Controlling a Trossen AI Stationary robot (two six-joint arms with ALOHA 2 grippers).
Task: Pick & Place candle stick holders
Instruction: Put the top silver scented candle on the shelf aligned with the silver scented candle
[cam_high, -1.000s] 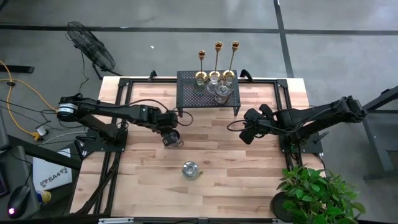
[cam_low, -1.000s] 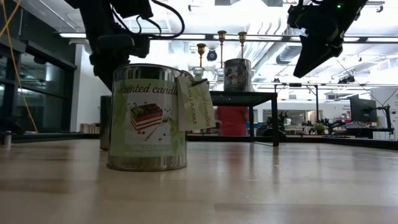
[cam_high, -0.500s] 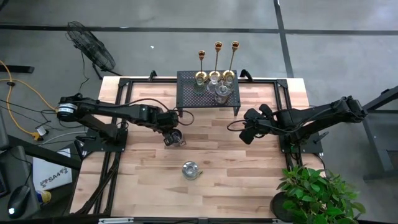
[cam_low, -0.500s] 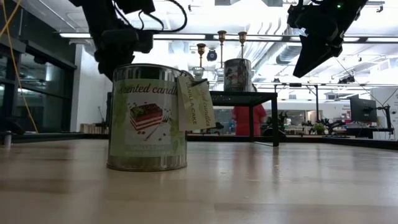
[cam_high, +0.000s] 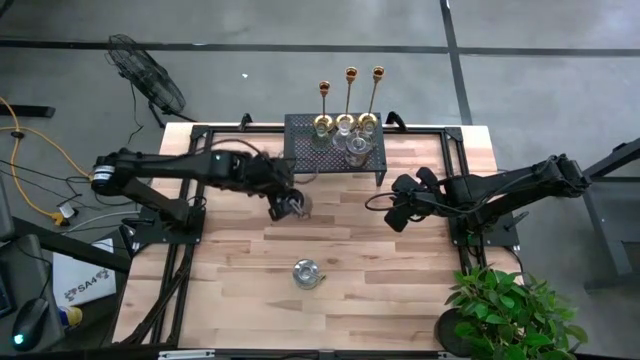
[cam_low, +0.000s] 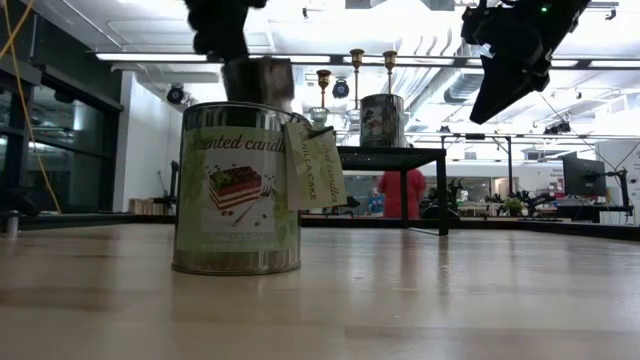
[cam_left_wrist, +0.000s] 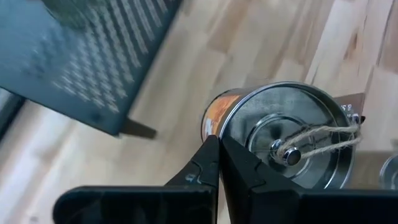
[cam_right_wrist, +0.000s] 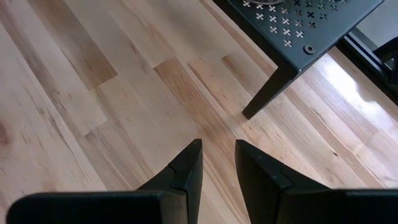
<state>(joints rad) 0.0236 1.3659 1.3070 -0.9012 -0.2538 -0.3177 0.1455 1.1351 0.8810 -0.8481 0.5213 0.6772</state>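
Three tall gold candle stick holders (cam_high: 351, 95) stand with their round bases on the far part of the black mesh stand (cam_high: 310, 150), with short clear glass holders (cam_high: 356, 148) beside them. They also show in the low view (cam_low: 356, 62). My left gripper (cam_high: 286, 206) is shut on a small metal candle tin (cam_left_wrist: 292, 140) with an orange label, in front of the stand's left part. My right gripper (cam_high: 398, 213) hangs slightly open and empty over bare wood to the right of the stand (cam_right_wrist: 298, 31). My left gripper has the small tin by the rim of its lidded top (cam_left_wrist: 214, 127), at the side nearest the gripper, with the two fingertips (cam_left_wrist: 208, 155) close together. The fingers slant down from the table's left. The tin (cam_low: 258, 82) hangs clear of the table.
A larger scented-candle tin (cam_high: 307, 273) with a paper tag stands on the wood at the table's near middle, close in the low view (cam_low: 238, 190). Another tin (cam_low: 381, 120) stands on the mesh stand. A potted plant (cam_high: 510, 310) is at the near right corner.
My left gripper has gone up and toward the table's right and far edge, nearer the mesh stand. The small tin, which stood on the table behind the large tin, is now lifted clear of it.
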